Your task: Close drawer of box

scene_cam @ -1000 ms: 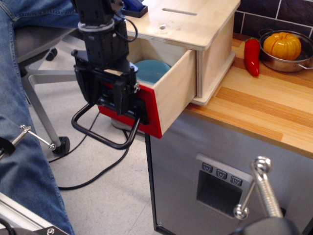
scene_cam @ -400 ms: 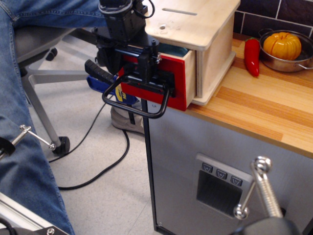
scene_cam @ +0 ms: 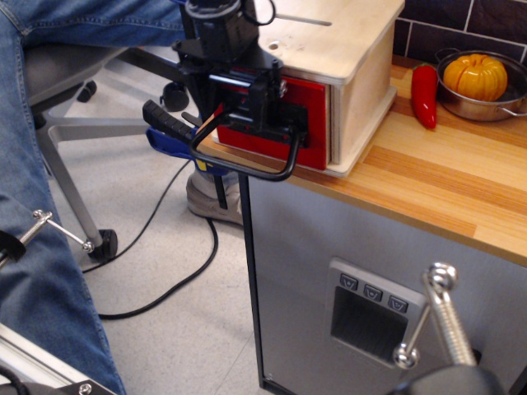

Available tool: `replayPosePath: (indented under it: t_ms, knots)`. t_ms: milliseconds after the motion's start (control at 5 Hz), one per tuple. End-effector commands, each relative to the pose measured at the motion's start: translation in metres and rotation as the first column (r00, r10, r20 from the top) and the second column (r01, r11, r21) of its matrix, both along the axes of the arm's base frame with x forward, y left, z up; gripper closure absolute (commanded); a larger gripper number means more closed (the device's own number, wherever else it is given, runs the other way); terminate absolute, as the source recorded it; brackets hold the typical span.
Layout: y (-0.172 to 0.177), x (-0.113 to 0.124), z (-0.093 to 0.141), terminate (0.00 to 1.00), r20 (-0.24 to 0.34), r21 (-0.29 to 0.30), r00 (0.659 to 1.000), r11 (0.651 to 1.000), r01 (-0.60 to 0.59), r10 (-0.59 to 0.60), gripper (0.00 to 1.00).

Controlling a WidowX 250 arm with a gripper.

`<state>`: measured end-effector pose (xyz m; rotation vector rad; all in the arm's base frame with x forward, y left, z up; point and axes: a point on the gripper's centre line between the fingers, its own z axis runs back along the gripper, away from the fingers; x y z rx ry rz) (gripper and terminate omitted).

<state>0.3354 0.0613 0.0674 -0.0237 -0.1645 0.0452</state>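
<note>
The box [scene_cam: 362,82] is a pale plywood cube on the left end of the wooden counter [scene_cam: 436,189], with a slot and a small round hole in its top. The drawer [scene_cam: 314,123] is pushed in, its red front about flush with the box's opening. Its black loop handle [scene_cam: 247,171] hangs out below the front. My black gripper [scene_cam: 251,107] is pressed against the red front, just above the handle. Its fingers are masked by its own body, so I cannot tell whether they are open or shut.
A red pepper [scene_cam: 425,95] and an orange pumpkin [scene_cam: 476,76] in a metal bowl [scene_cam: 461,105] sit right of the box. A grey cabinet [scene_cam: 313,239] stands below. A blue clamp [scene_cam: 171,138], a chair [scene_cam: 74,99], a floor cable [scene_cam: 165,288] and a person's jeans leg [scene_cam: 41,271] are at the left.
The drawer has slid from far open to shut into the box, hiding the teal dish inside. My gripper moved up and right with the red front.
</note>
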Motion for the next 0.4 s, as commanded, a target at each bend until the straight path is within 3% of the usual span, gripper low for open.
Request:
replayPosePath:
  t_ms: [0, 200]
  knots:
    - [0.0114, 0.0237, 0.0154, 0.0, 0.014, -0.024, 1.0, 0.999, -0.025, 0.026, 0.0]
    - [0.0096, 0.018, 0.0175, 1.0, 0.025, 0.015, 1.0, 1.0, -0.015, 0.015, 0.0]
